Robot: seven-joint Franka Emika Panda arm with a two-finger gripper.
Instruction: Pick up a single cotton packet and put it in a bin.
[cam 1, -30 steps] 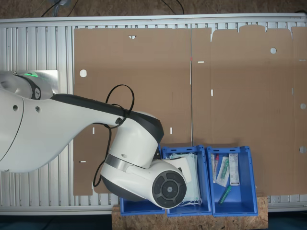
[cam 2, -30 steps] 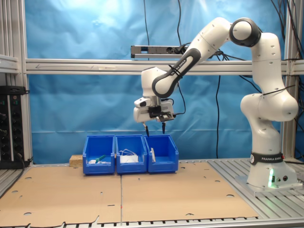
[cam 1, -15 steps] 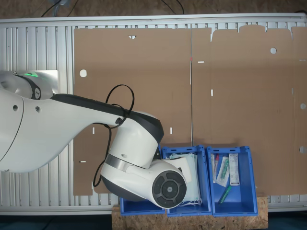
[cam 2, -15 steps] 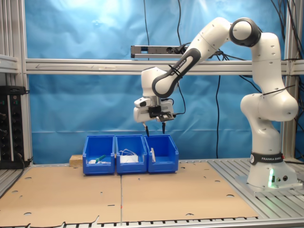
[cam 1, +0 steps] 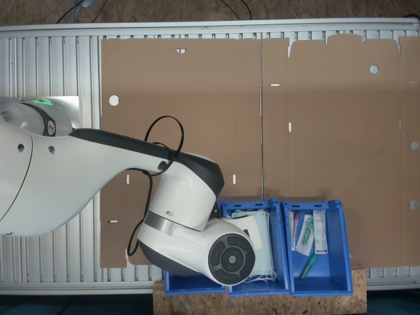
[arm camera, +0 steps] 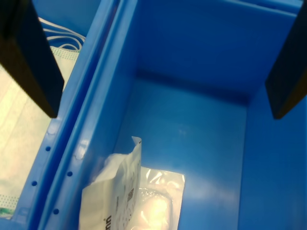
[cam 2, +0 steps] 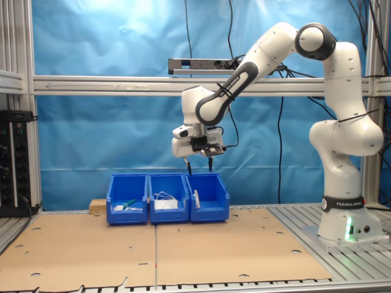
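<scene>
My gripper [cam 2: 198,166] hangs open with nothing between its fingers, a little above the blue bin [cam 2: 211,201] at the second exterior view's right end of the row. In the wrist view the gripper [arm camera: 160,67] looks down into that bin [arm camera: 192,48], its two dark fingers [arm camera: 33,62] spread wide. A cotton packet [arm camera: 117,201], white with dark print, leans on edge against the bin's wall. It shows as a white sliver [cam 2: 196,198] in the second exterior view. In the first exterior view the arm [cam 1: 190,223] covers this bin.
A plain clear-wrapped pad packet [arm camera: 160,203] lies flat on the bin floor beside the cotton packet. The middle bin [cam 1: 253,207] holds pale green face masks [arm camera: 19,143]. The third bin [cam 1: 341,246] holds wrapped items and a green piece. Brown cardboard [cam 1: 262,118] covers the table.
</scene>
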